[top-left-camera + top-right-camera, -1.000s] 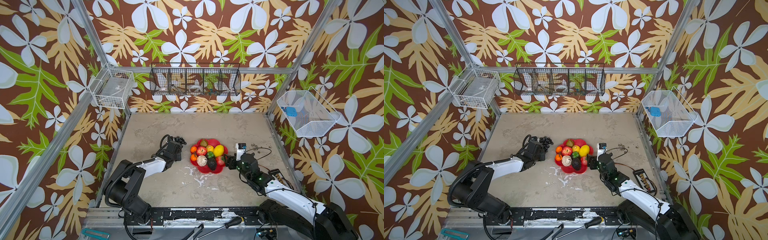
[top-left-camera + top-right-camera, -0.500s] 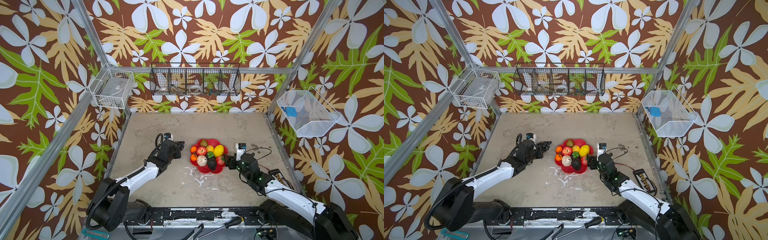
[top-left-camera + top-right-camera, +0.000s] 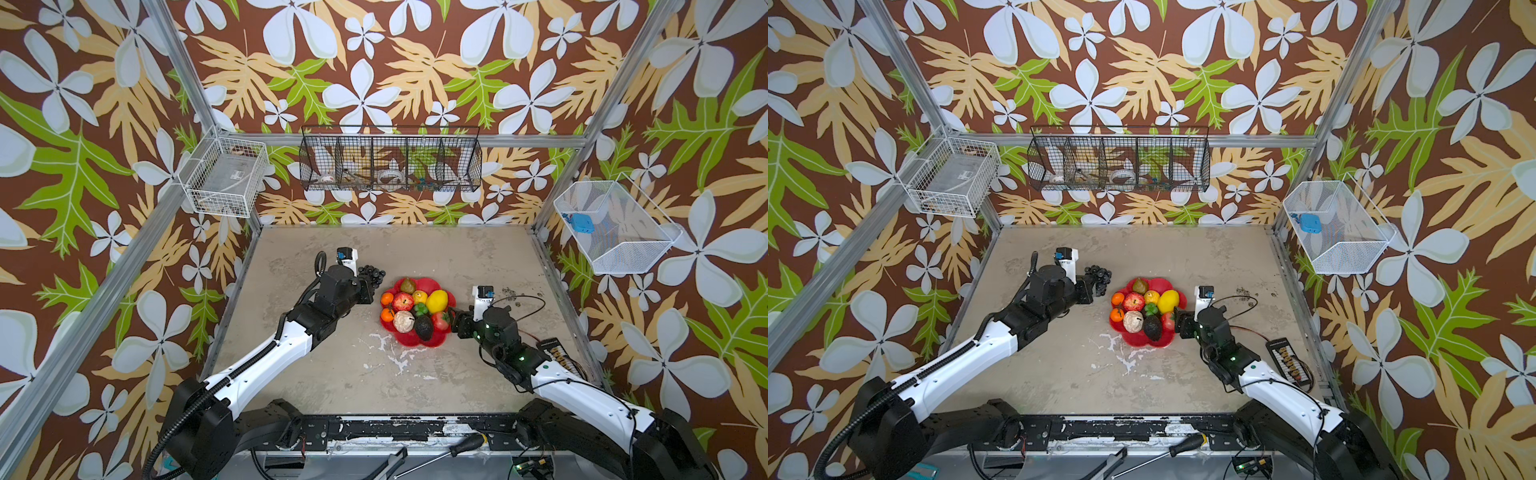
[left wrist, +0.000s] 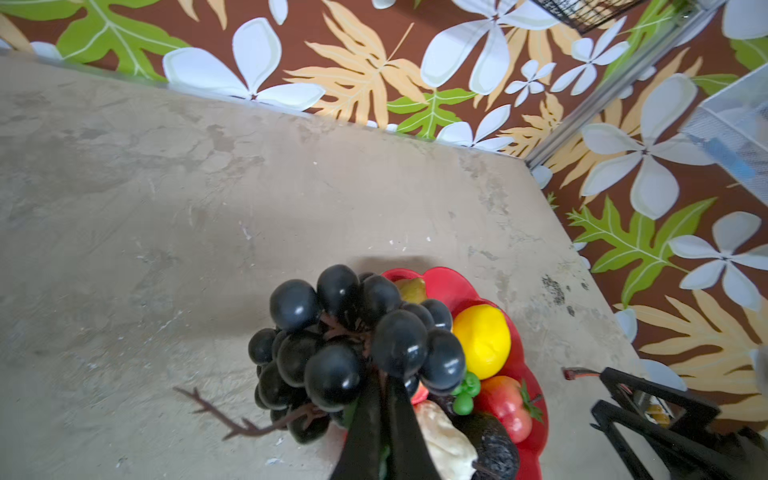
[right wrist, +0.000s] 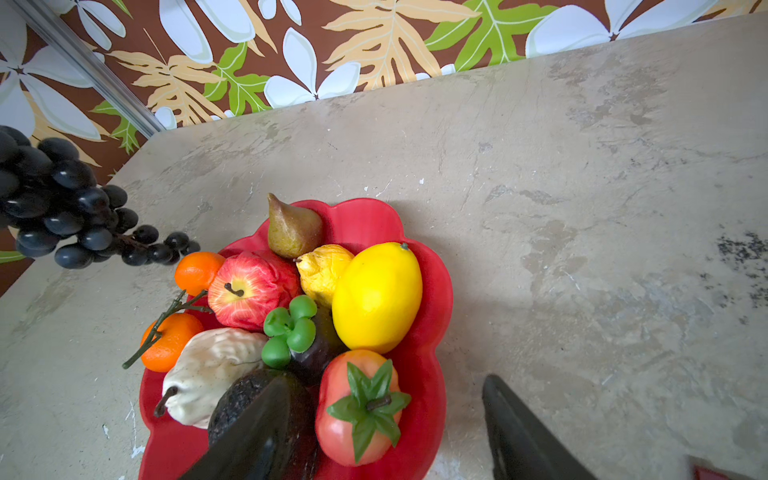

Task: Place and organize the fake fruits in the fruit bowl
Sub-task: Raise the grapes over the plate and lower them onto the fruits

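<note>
Nearest, the right end effector (image 3: 455, 322) sits released, jaws spread at the near right rim of the crowded fruit bowl (image 5: 438, 291) on the table (image 3: 332, 374). Just past the bowl's far left rim, the left end effector (image 4: 384, 395) is clenched on the black grape bunch (image 4: 345, 340), held in the air. Dropped on that heap, the floppy bunch could slide off or knock an orange (image 5: 197, 270) out.

The grape bunch (image 4: 353, 345) hides much of the fruit bowl (image 4: 451, 284) in the left wrist view, where fingers (image 4: 405, 436) of the left gripper (image 4: 384, 390) run off the frame. A finger (image 5: 266, 440) of the right gripper (image 5: 384, 382) covers part of the avocado (image 5: 237, 399). At 12 o'clock from the bowl, the contents of the black wire basket (image 3: 390, 164) are too small to tell.
</note>
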`<act>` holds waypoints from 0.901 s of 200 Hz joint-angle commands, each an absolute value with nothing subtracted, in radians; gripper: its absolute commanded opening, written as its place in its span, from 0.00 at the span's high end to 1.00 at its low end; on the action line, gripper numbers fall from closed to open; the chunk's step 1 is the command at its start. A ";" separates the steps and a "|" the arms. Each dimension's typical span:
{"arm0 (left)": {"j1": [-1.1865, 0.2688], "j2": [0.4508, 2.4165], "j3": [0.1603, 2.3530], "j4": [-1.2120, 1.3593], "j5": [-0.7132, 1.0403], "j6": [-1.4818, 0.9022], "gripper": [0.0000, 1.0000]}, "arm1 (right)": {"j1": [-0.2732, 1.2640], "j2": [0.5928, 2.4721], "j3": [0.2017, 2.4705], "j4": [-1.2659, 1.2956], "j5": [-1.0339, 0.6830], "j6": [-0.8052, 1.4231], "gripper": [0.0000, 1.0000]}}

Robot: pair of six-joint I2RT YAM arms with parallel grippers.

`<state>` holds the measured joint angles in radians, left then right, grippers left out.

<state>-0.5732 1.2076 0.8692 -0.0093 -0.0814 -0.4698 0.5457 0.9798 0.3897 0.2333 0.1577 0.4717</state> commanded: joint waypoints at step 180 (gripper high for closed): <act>-0.819 1.657 1.435 -0.149 -0.183 -0.374 1.00 | 0.547 0.933 0.376 0.232 0.222 0.483 0.27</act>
<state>-0.8188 1.6188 1.3941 -0.1459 -0.1295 -0.3920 0.5457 0.9398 0.3817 0.2325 0.1932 0.4732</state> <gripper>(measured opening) 0.069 0.729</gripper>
